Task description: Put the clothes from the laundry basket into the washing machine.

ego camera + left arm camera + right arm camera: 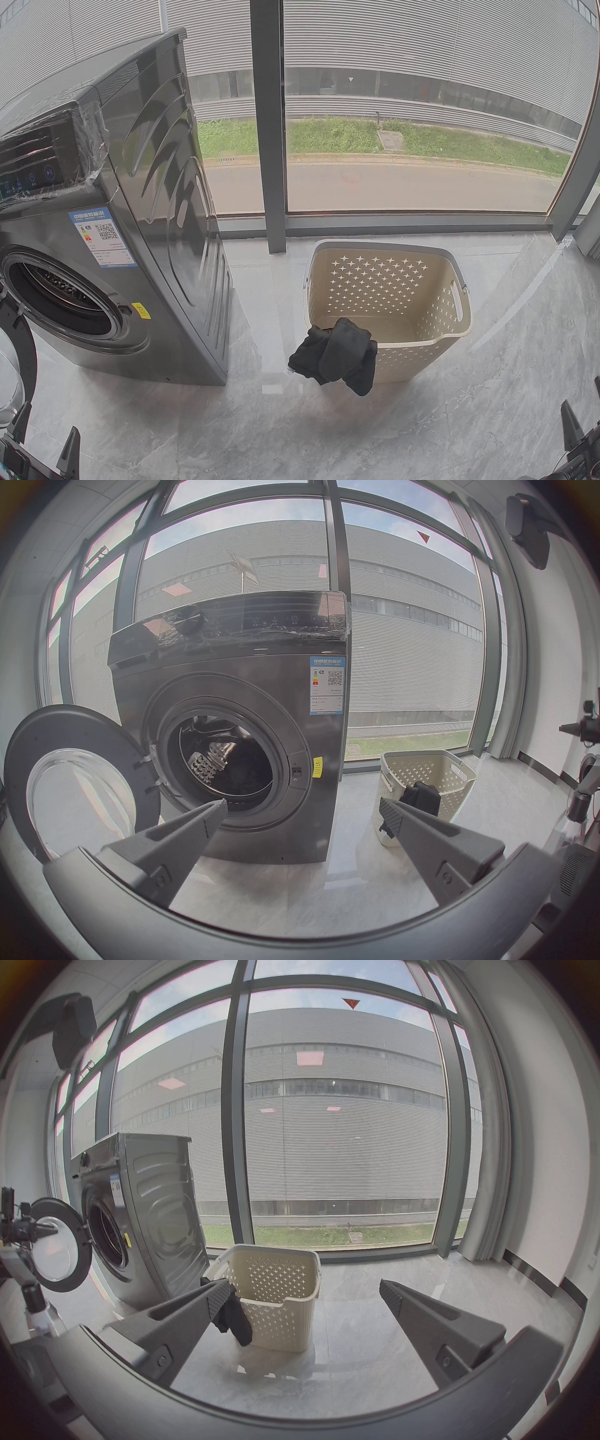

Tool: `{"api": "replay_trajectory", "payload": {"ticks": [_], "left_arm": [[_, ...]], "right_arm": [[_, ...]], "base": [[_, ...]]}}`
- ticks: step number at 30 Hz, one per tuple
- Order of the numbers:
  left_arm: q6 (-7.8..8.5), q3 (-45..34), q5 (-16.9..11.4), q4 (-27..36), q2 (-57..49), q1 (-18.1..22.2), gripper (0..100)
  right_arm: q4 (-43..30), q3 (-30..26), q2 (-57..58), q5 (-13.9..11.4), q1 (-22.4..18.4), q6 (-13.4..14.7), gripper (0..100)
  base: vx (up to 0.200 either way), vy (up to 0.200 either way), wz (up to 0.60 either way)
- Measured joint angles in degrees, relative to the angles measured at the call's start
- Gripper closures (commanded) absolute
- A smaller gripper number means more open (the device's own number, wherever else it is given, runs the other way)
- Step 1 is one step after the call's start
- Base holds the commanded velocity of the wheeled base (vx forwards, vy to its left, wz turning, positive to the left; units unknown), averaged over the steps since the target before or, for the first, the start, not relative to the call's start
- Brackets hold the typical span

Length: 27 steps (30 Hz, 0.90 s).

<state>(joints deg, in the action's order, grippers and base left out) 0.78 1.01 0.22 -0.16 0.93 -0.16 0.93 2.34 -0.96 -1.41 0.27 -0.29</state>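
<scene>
A beige laundry basket (400,294) (437,770) (275,1279) stands on the floor before the window. A black garment (337,355) (422,795) (232,1317) hangs over its near rim. The grey washing machine (156,187) (250,686) (150,1210) stands to the left, its round door (75,780) (56,1254) swung open; something dark lies in the drum (244,767). My left gripper (45,437) (303,811) is open, low at the front left, short of the machine. My right gripper (581,412) (306,1294) is open at the front right, well back from the basket.
Tall windows with a dark vertical post (269,125) stand behind the basket. A bare grey marble floor (375,431) spreads between the grippers and the basket. A curtain (494,1147) hangs at the right wall.
</scene>
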Motion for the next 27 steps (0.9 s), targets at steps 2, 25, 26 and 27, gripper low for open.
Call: {"api": "replay_trajectory", "payload": {"ticks": [2,25,26,27], "left_arm": [[0.00,0.0,0.0,0.0,0.0,0.0,0],[-0.18,0.0,-0.1,0.0,0.0,0.0,0],[-0.21,0.0,-0.1,0.0,0.0,0.0,0],[-0.24,0.0,-0.1,0.0,0.0,0.0,0]], "right_arm": [[-0.9,2.8,-0.7,-0.9,0.4,0.3,0],[27.0,7.4,-53.4,-13.3,18.2,13.9,0],[28.7,7.4,-55.9,-13.4,18.7,14.0,0],[30.4,7.2,-59.0,-13.4,19.3,14.3,0]], "base": [[0.000,0.000,0.00],[0.000,0.000,0.00],[0.000,0.000,0.00],[0.000,0.000,0.00]]}}
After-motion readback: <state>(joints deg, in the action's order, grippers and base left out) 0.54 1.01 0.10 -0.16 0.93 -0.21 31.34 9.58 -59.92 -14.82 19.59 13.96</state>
